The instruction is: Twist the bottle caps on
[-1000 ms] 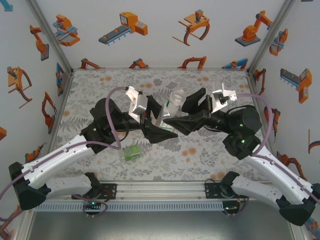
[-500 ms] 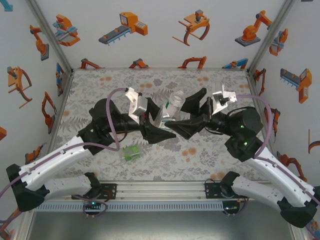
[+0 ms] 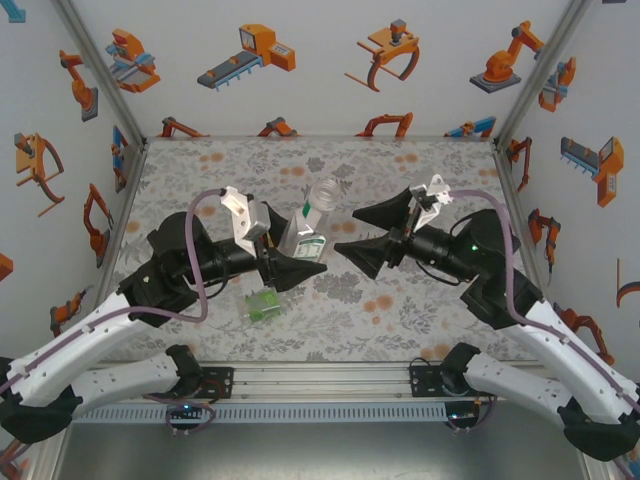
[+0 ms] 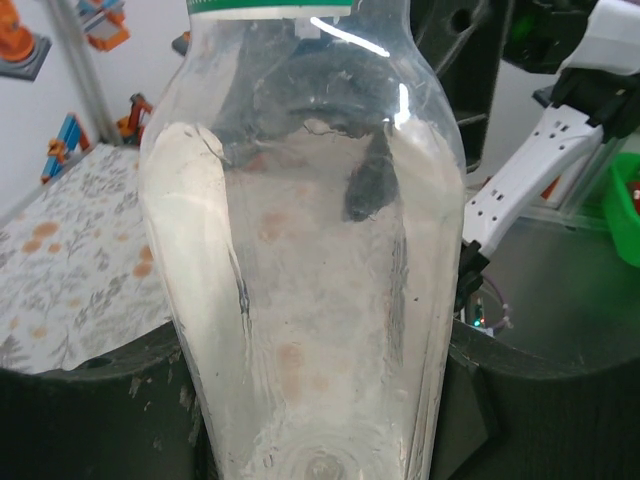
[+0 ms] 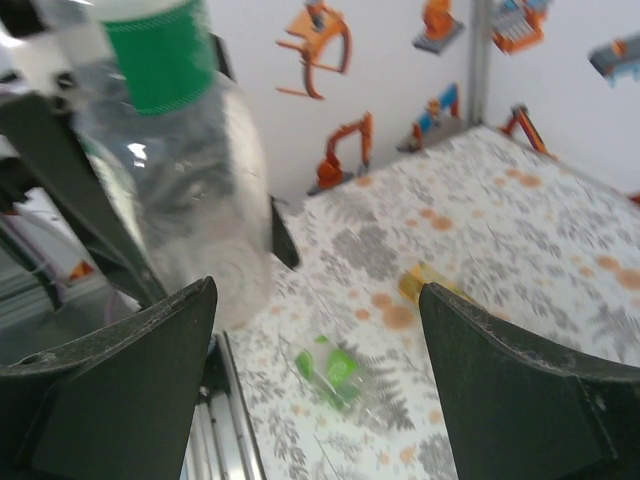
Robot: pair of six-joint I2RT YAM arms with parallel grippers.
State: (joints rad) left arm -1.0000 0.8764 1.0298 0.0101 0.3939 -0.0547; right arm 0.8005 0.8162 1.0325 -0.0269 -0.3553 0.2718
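Note:
My left gripper [image 3: 298,258] is shut on the base of a clear bottle with a green label [image 3: 308,232], holding it tilted above the table. No cap shows on its neck. In the left wrist view the bottle [image 4: 310,250] fills the gap between my left gripper [image 4: 315,400]. My right gripper [image 3: 345,232] stands open just right of the bottle, touching nothing. In the right wrist view the right gripper [image 5: 315,300] is empty, with the held bottle [image 5: 175,150] at the upper left.
A second green-labelled bottle [image 3: 262,304] lies on its side on the flowered cloth near the front; it also shows in the right wrist view [image 5: 335,370]. A yellow-amber thing [image 5: 422,283] lies on the cloth, partly behind my right finger. Walls enclose the table.
The right gripper has opened and is now off the bottle's top. The left arm has pulled the bottle to the left, still gripping it.

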